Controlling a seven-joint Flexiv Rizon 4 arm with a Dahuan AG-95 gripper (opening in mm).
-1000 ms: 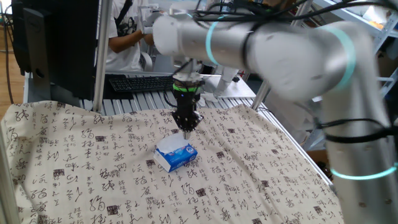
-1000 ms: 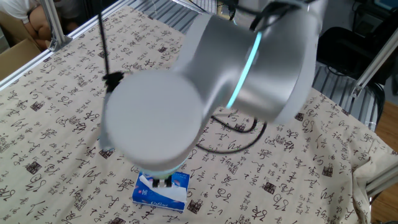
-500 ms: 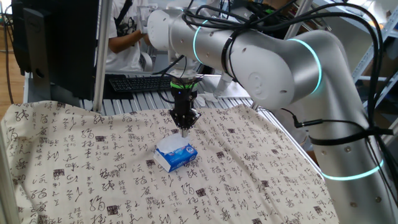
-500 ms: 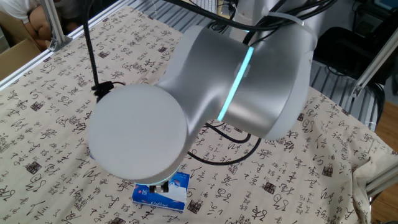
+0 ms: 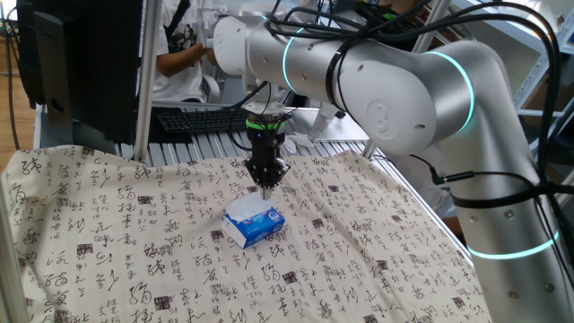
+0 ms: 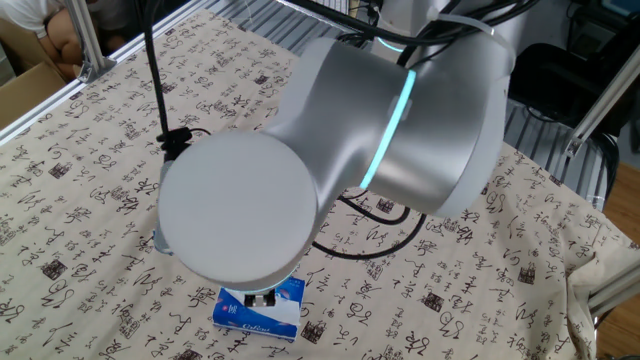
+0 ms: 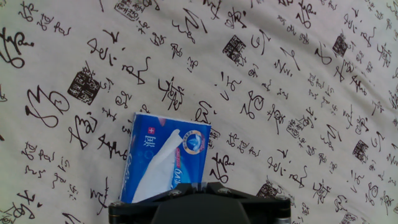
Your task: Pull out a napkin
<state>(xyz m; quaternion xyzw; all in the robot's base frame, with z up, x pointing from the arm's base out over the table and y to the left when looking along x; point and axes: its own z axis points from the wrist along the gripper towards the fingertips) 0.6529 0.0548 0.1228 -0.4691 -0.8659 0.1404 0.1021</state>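
A blue tissue pack (image 5: pixel 254 224) lies on the printed cloth, with a white napkin (image 7: pixel 160 167) sticking out of its top slot. It also shows in the other fixed view (image 6: pixel 262 312), half hidden by the arm. My gripper (image 5: pixel 266 188) hangs pointing down just above the pack's far edge, clear of the napkin. Its fingers are pressed together to a point with nothing seen between them. In the hand view the gripper (image 7: pixel 199 185) sits at the bottom edge, over the pack's near end.
A cloth with black characters (image 5: pixel 108 233) covers the table. A keyboard (image 5: pixel 197 118) and a person (image 5: pixel 179 45) are beyond the far edge. The big arm (image 6: pixel 330 150) blocks much of the other fixed view.
The arm's upper links have swung and settled. The gripper has stayed almost in place above the pack. The pack and napkin have not moved.
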